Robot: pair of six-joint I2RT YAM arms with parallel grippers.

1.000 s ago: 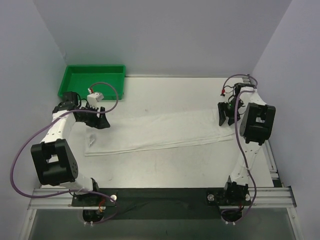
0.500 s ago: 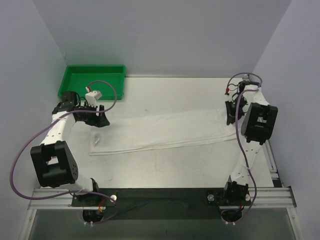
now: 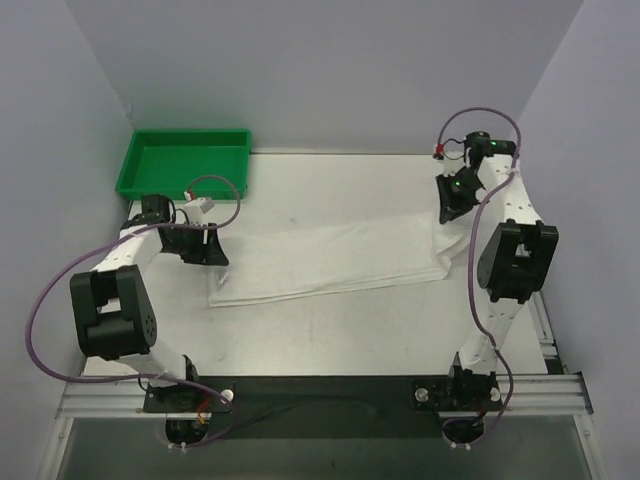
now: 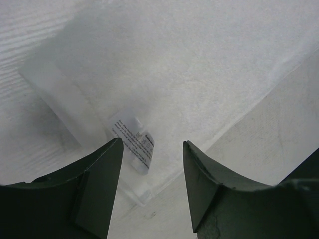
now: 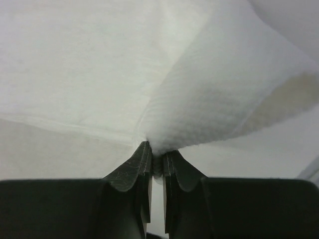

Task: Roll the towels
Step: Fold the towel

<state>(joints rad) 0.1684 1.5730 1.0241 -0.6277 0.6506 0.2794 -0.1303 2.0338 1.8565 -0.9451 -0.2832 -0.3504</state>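
Table [image 3: 350,330]: white and flat, with the cloth across its middle band. It looked a sound base for rolling, provided the strip was first laid straight.

Towel [image 3: 330,255]: a long white strip running from the left arm's side to the right arm's side, slightly slanted. Its right end was drawn up into a peak and the rest lay flat. It may have been folded lengthwise, though the overhead view was too coarse to be sure. The step in hand read as straightening before the roll, so both long edges wanted to be parallel and free of slack before any turn was started.

Tray [image 3: 180,160]: green, in the far left corner and well apart from the cloth. It was best left out of the arms' path.

Right gripper [image 5: 155,152]: its jaws were pressed together on a small pinch of the towel's right end, and the fabric fanned upward from that point. A low, even pull along the strip would likely serve better than a high lift, which could drag the whole cloth sideways.

Left gripper [image 4: 152,149]: its jaws were spread and held nothing, poised just above the towel's left corner. It probably needed to come down and pin or grasp that corner, so the right side's pull would tension the cloth rather than slide it.

Care tag [image 4: 133,139]: a small printed label at the corner edge, lying between the open jaws. It was a handy aiming mark, though the bite should take terry, not the tag alone.
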